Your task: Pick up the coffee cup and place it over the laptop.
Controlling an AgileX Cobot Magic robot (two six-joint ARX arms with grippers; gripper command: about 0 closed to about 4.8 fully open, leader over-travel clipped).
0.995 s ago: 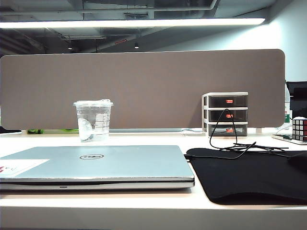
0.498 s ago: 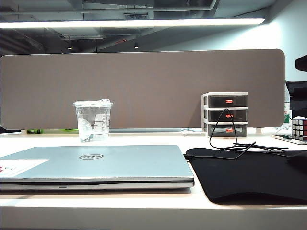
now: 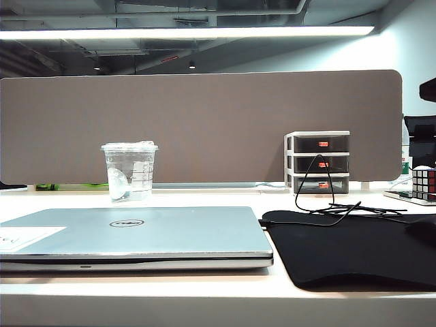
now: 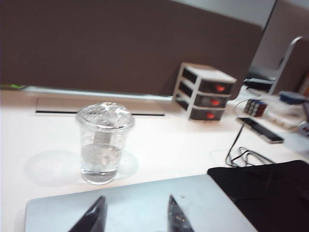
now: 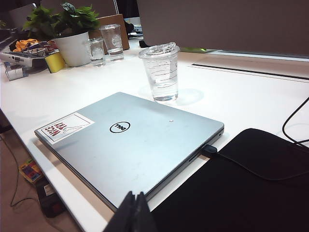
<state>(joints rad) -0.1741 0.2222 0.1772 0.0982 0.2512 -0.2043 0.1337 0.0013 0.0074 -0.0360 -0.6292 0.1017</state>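
Observation:
The coffee cup (image 3: 129,172), clear plastic with a flat lid, stands upright on the white desk just behind the laptop (image 3: 136,233). The laptop is closed and silver-grey, with a dark round logo on its lid. Only the tip of my right gripper shows in the exterior view. In the left wrist view my left gripper (image 4: 136,198) hovers over the laptop (image 4: 145,208) lid, open and empty, with the cup (image 4: 104,142) a short way beyond its tips. In the right wrist view my right gripper (image 5: 135,195) is shut with nothing in it, at the laptop's (image 5: 130,145) near edge, far from the cup (image 5: 161,72).
A black mouse mat (image 3: 347,248) lies right of the laptop, with a black cable (image 3: 320,184) running over it. Behind it stand a small drawer unit (image 3: 319,162) and a puzzle cube (image 3: 426,180). A brown partition (image 3: 204,122) closes the back. A potted plant (image 5: 75,46) and glasses (image 5: 104,46) stand at the left end.
The tip of my right gripper has come into the upper right edge of the exterior view. The cup and laptop have stayed where they were.

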